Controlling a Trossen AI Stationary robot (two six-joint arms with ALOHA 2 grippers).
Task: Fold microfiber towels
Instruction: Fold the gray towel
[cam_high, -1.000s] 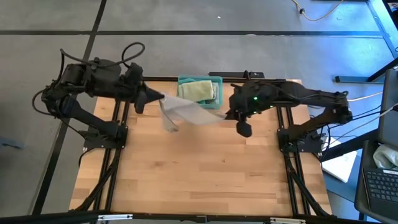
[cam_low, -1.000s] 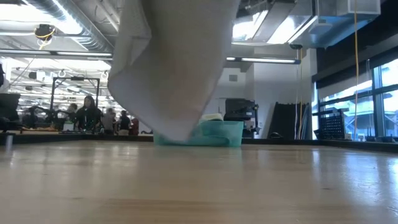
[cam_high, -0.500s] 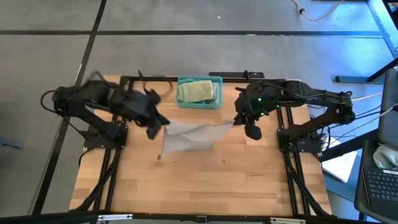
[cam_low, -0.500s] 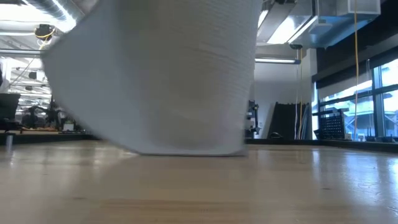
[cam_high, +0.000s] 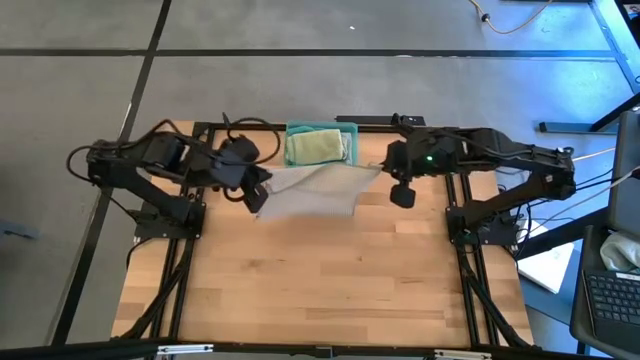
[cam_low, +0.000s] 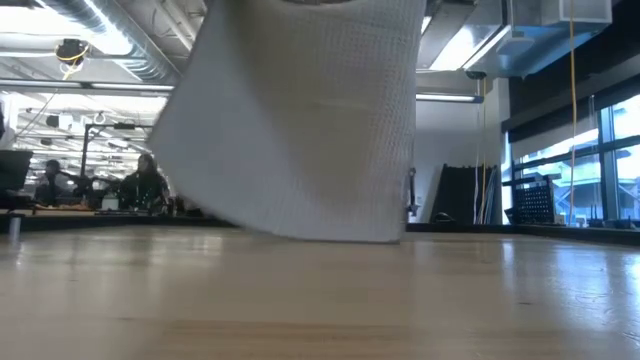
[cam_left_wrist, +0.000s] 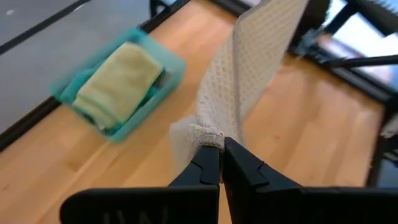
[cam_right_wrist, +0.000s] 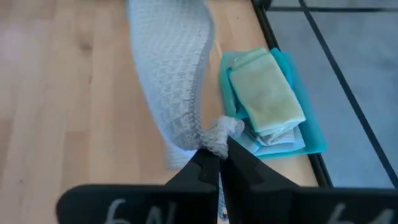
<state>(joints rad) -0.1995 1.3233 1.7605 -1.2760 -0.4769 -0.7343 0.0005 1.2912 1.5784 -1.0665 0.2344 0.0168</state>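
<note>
While stretched between both hands, hangs in the air above the wooden table (cam_high: 330, 280): a light grey towel (cam_high: 312, 190), in the upper middle of the high frame, just below the teal bin (cam_high: 350, 148). Left hand (cam_high: 258, 188) at the towel's left corner, clenched on it; in the left wrist picture, the left hand (cam_left_wrist: 221, 157) pinched tight on a bunched corner of grey waffle cloth (cam_left_wrist: 249, 87), which rises from the fingertips toward the upper right of that frame. Right hand (cam_high: 382, 172) at the towel's right corner, likewise clamped on it; in the right wrist picture, the right hand (cam_right_wrist: 219, 158) closed around a knotted-up corner, with the cloth (cam_right_wrist: 174, 74) running up to the upper left of the frame. Sags between the two grips, lower edge hanging toward the table. In the low view, fills the upper middle of the frame as a broad grey sheet (cam_low: 310, 120), bottom edge close to the tabletop; contact with the wood not clear. In the bin, a folded pale green towel (cam_high: 318, 146) on top of other cloths, seen also at left in the left wrist frame (cam_left_wrist: 121, 81) and at right in the right wrist frame (cam_right_wrist: 266, 93). People (cam_low: 145, 185) far back at the left of the low view.
</note>
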